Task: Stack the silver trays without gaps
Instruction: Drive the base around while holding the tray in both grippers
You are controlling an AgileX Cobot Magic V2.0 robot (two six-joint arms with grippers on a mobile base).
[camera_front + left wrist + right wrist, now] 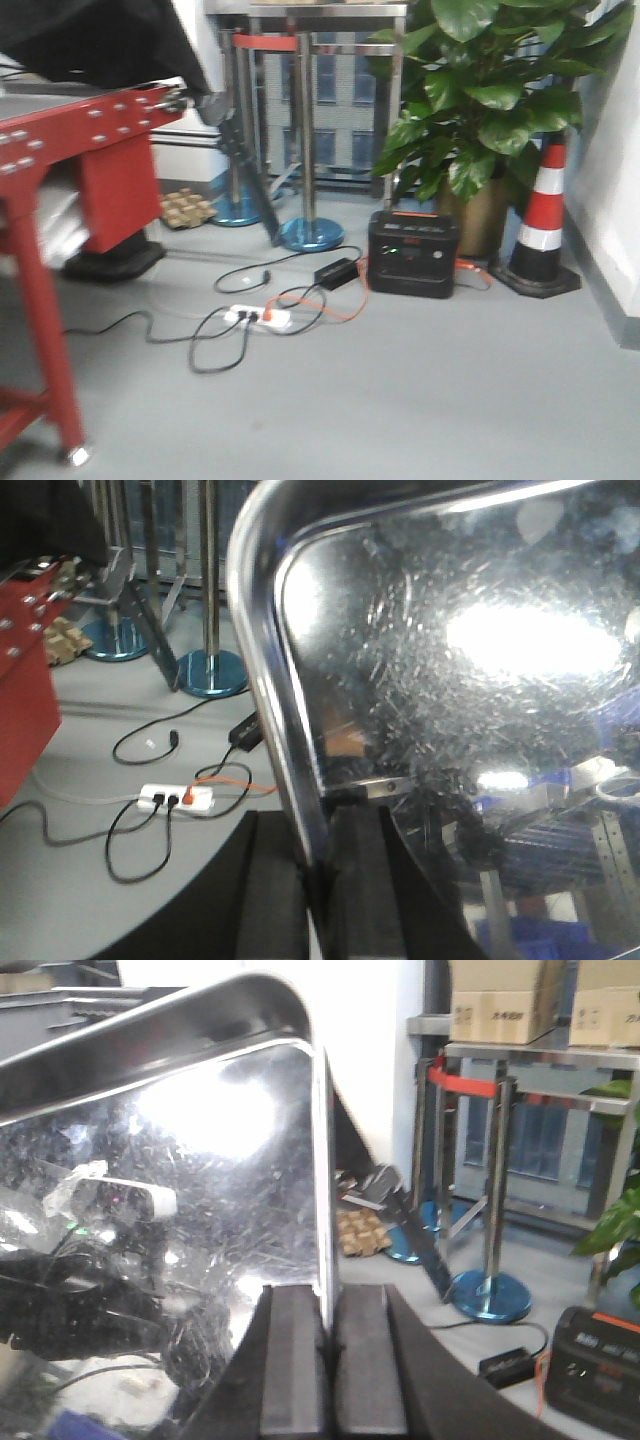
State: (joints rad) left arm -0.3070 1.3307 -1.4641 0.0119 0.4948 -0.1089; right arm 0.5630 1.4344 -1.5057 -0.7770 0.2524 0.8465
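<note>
"Silver tray [450,640] up in the air, left gripper [318,880] clamped tight on its rim!"

"Right gripper [330,1360] pinches the opposite rim, it seems. No stack in view, so I'd say the stacking is not yet done."

Left pincer [318,830] and right pincer [330,1300] alike: matt black, two flat slab-like fingers [295,1360], with sloping black shoulders widening outward on either side.

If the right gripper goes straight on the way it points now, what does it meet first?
The right gripper is clamped on the silver tray rim, so that moves along. Past it, probably the dark slanted bar comes first; depth is unclear.
</note>
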